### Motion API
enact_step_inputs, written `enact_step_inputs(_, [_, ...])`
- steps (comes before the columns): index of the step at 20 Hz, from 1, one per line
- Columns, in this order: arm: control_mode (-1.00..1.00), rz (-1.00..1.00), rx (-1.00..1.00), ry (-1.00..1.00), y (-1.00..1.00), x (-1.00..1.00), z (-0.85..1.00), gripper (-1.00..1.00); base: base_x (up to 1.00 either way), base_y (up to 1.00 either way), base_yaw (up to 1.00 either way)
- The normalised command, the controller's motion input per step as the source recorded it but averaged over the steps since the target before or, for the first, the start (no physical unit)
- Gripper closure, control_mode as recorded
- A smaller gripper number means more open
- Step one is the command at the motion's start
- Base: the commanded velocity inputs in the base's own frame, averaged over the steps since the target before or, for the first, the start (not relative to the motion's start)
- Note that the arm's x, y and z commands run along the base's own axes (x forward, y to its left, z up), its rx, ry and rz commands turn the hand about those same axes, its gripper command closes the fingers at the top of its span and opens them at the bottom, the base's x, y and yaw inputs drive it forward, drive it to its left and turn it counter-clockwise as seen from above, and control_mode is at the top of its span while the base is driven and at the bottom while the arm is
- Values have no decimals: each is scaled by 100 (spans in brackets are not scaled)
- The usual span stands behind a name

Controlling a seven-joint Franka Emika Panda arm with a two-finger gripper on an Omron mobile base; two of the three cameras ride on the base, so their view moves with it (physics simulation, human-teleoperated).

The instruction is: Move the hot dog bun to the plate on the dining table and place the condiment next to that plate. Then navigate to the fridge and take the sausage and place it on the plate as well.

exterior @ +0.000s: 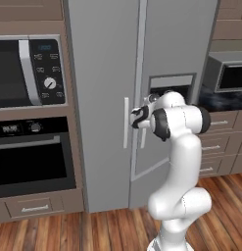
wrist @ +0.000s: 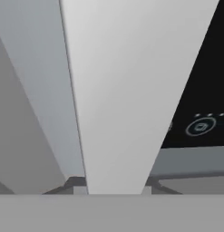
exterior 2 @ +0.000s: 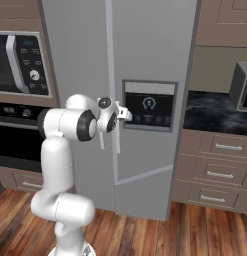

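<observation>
The closed fridge (exterior: 108, 73) stands directly ahead of the arm; the sausage presumably lies behind its doors, unseen. Its right door's vertical handle (wrist: 118, 90) runs lengthwise straight up through the end effector (exterior: 140, 117), which is clenched on that handle, so the pull must go outward, across the bar's long axis.

floor: wood planks (exterior: 68, 233) | cabinets: brown (exterior 2: 215, 172) | counter: dark (exterior 2: 210, 112)

Wood floor (exterior: 93, 230) below the claw carries the fridge (exterior: 103, 73); dark countertop (exterior 2: 215, 112) right of the claw, toaster oven on it.
</observation>
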Motion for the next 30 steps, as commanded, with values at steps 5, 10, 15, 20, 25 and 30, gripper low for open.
enact_step_inputs(5, [-100, -9, 0, -6, -33, -98, 17, 100, 0, 0, 0])
enact_step_inputs(10, [-100, -13, 0, -3, -35, -100, 32, 100, 0, 0, 0])
enact_step_inputs(15, [-100, -11, 0, 0, -32, -97, 47, 100, 0, 0, 0])
enact_step_inputs(20, [-100, -2, -1, 0, 0, -49, 80, -100, 0, 0, 0])
enact_step_inputs(25, [-100, 1, -9, 4, 31, -44, 87, -100, 0, 0, 0])
enact_step_inputs(30, [-100, 0, -5, 22, 48, -44, 79, -100, 0, 0, 0])
